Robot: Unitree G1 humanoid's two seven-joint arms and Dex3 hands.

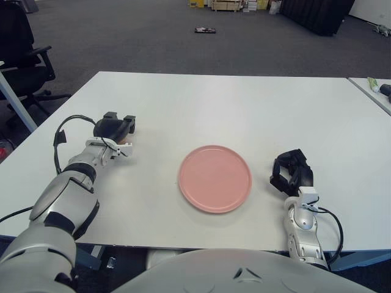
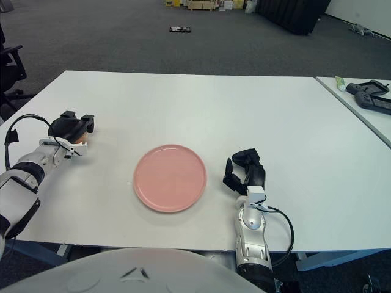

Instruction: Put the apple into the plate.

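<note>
Left hand [image 1: 115, 129] is out over the left part of the white table [image 1: 244, 104], well left of the pink plate [image 1: 215, 178]. Its dark fingers are curled downward around something small. A sliver of orange-tan shows just under the fingers in both eye views; this is probably the apple [image 2: 79, 140], but so little of it is exposed that I cannot confirm shape or size. Best reading: the hand is closed on the apple, with the fruit at or just above the table surface. Whether it touches the table cannot be told.

Right hand [image 1: 291, 173] shows just right of the plate, fingers open, holding nothing. Idle.

Plate holds nothing and lies flat, between the two hands, near the front edge of the table.

Handling judgement: an apple is rigid, moderately heavy for a three-finger hand, and smooth-skinned, so it can slip or roll if pinched off-centre. The grip should wrap the widest part, with fingers opposed across the middle, not near the stem end. It will not deform, but it bruises if dropped, and being round it may roll off the shallow plate rim unless released low and near the plate's centre.

Hidden or unclear: most of the apple, the finger contact points, and the underside of the left hand. The left forearm cable loops beside the wrist.
</note>
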